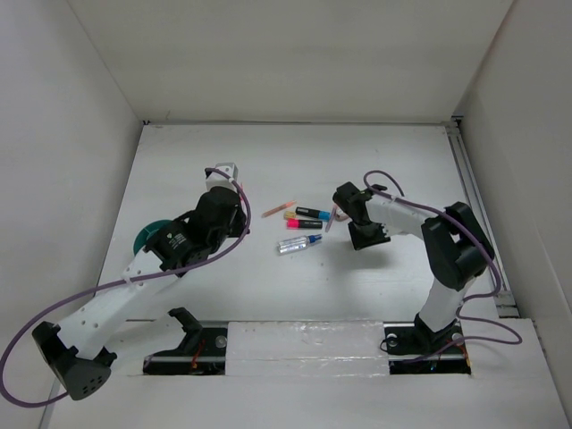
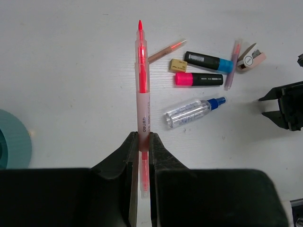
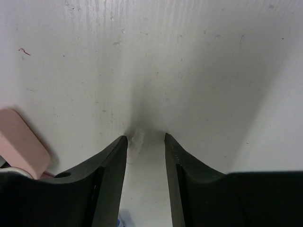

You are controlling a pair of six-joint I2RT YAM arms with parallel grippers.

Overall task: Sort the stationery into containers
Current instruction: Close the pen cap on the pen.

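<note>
My left gripper (image 2: 144,140) is shut on a clear pen with red ink (image 2: 142,85), held above the table with its tip pointing away. The teal cup (image 2: 12,142) shows at the left edge of that view, and beside the left arm (image 1: 147,234) from above. On the table lie an orange pencil (image 2: 165,51), a beige eraser (image 2: 178,65), a blue-ended marker (image 2: 208,61), a pink-ended marker (image 2: 199,79) and a clear blue-capped bottle (image 2: 194,112). My right gripper (image 3: 146,137) stands open low over the table, with a translucent pen cap (image 3: 137,141) close to its left finger.
A pinkish rounded object (image 3: 19,142) lies just left of the right gripper, next to a translucent pen (image 2: 232,66). White walls enclose the table on three sides. A rail (image 1: 478,210) runs along the right edge.
</note>
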